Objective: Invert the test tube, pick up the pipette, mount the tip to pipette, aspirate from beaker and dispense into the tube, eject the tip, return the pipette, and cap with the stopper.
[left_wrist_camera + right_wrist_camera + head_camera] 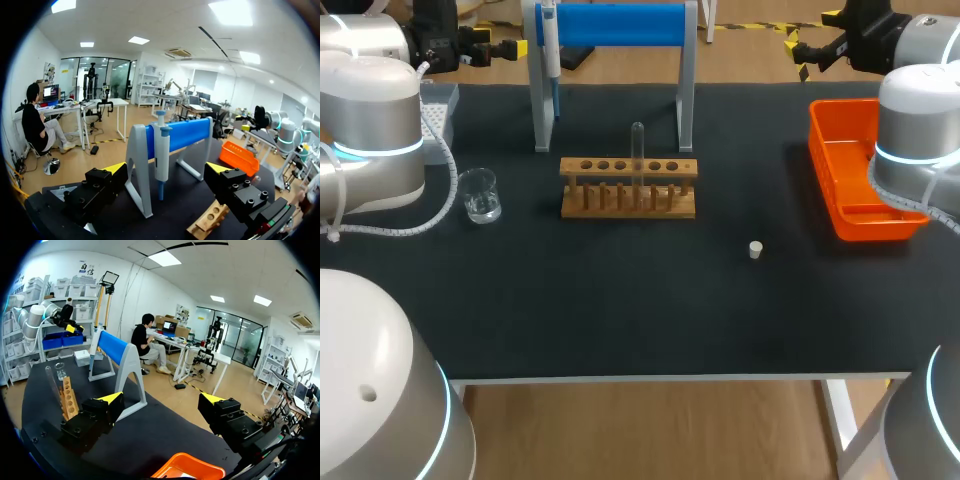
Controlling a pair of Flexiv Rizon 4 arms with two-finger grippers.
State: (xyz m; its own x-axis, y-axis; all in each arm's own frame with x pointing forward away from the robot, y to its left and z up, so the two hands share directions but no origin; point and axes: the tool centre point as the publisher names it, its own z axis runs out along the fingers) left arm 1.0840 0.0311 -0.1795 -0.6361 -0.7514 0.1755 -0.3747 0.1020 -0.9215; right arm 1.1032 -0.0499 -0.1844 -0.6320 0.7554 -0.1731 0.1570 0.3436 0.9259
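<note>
While left jaws gape, pipette point(161, 150) ahead on stand point(186, 134)

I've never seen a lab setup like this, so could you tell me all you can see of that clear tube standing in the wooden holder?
The test tube is thin and clear, glass by its look, and seems empty. It stands upright in a hole near the middle of the wooden rack, rounded end up, rising well above the rack's top. Only the rack touches it.

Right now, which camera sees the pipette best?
The left wrist view: the pipette hangs whole and close on its blue stand. The head view shows it small at the table's back. In the right wrist view I cannot make it out.
</note>
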